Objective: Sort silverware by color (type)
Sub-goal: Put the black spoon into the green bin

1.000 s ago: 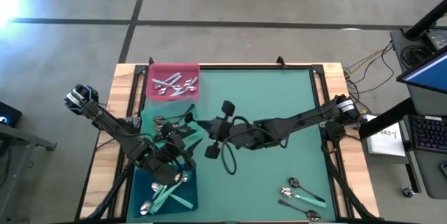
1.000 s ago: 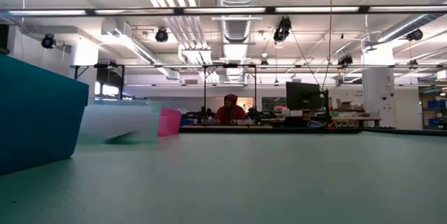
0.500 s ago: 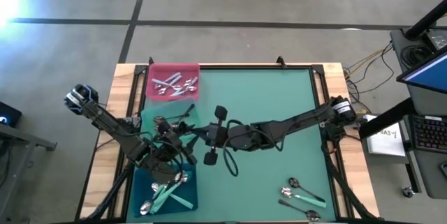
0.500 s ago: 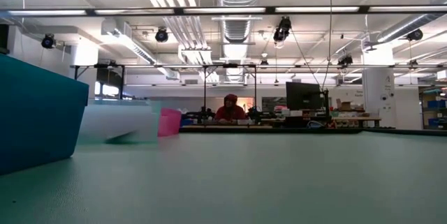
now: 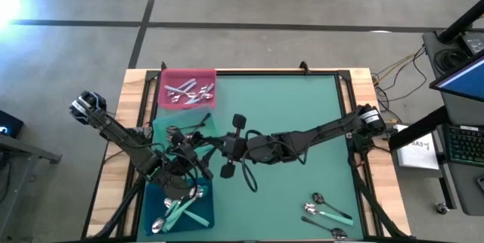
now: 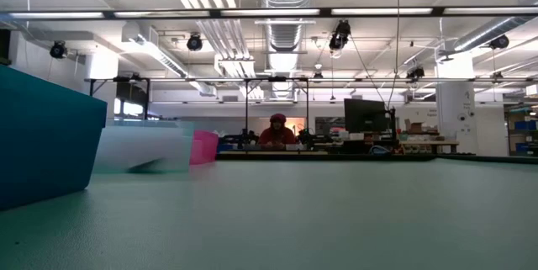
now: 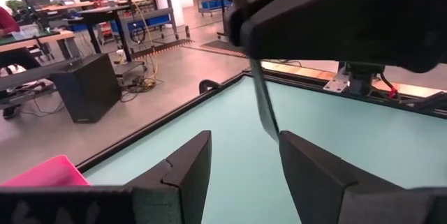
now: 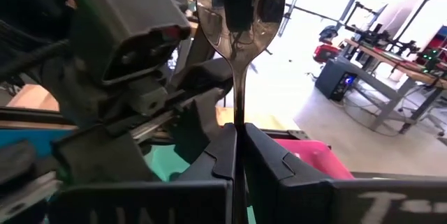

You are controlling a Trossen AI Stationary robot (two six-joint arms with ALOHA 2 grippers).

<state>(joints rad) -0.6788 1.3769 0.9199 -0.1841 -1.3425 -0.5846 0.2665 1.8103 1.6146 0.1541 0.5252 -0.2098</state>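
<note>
Above the table's left middle, my right gripper (image 5: 221,146) (image 8: 239,137) is shut on a spoon whose shiny bowl (image 8: 241,1) stands out beyond the fingertips. My left gripper (image 5: 198,152) (image 7: 244,151) faces it, open. The spoon shows edge-on as a thin dark strip (image 7: 264,102) that ends just over the gap between the left fingers; I cannot tell whether it touches them. The pink tray (image 5: 187,89) holds silver pieces. The blue tray (image 5: 178,207) holds teal-handled spoons. The green tray (image 5: 162,131) lies mostly hidden under the arms. Loose spoons (image 5: 327,211) lie on the mat near the right front. My right gripper pinches the spoon's thin stem (image 8: 238,112), just behind the bowl, between its two fingers. The fingers come level from the table's right side and lie along the spoon, whose bowl sticks out past them toward the left gripper. The spoon is lifted clear of the table.
In the low view the blue tray's wall (image 6: 42,135), the pale green tray (image 6: 143,148) and the pink tray (image 6: 204,146) line the left side. A cable loop (image 5: 246,175) hangs under the right arm. A person (image 6: 276,131) sits far behind the table.
My right gripper has turned at the wrist and edged toward the left gripper with the spoon, which stays clear of the table. It is still moving slowly. Both grippers' fingers stand as they did.
</note>
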